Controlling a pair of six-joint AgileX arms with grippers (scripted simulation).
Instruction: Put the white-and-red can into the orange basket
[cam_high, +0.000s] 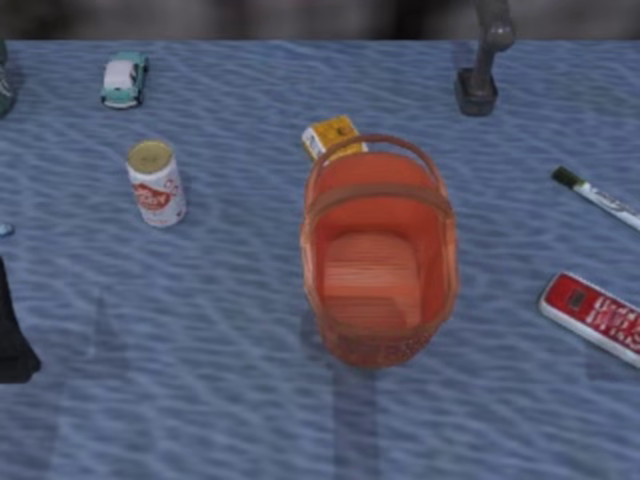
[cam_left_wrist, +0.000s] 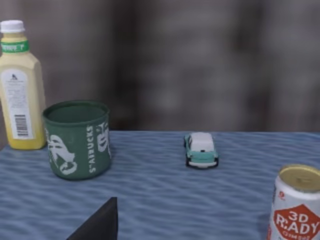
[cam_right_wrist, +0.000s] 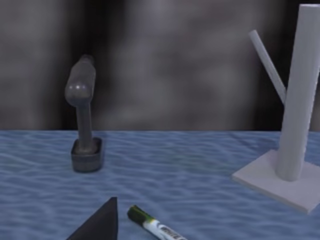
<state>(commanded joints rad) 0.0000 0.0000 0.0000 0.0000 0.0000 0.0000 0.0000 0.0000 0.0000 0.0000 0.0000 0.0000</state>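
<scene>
The white-and-red can (cam_high: 155, 183) stands upright on the blue table at the left, with a tan top; its edge also shows in the left wrist view (cam_left_wrist: 297, 205). The orange basket (cam_high: 378, 250) sits in the middle, its handle arched across the top, and is empty inside. My left gripper (cam_high: 12, 345) is parked at the table's left edge, nearer than the can and apart from it. One dark fingertip (cam_left_wrist: 102, 222) shows, with nothing held. My right gripper is out of the top view; one of its fingertips (cam_right_wrist: 102, 222) shows beside a marker (cam_right_wrist: 152, 225).
A teal toy car (cam_high: 124, 79) is at the back left and a small yellow box (cam_high: 330, 138) lies behind the basket. At the right are the marker (cam_high: 597, 197), a flat red-and-white box (cam_high: 592, 317) and a dark hammer (cam_high: 482, 60). A green cup (cam_left_wrist: 77, 138) and a yellow bottle (cam_left_wrist: 19, 87) stand far left.
</scene>
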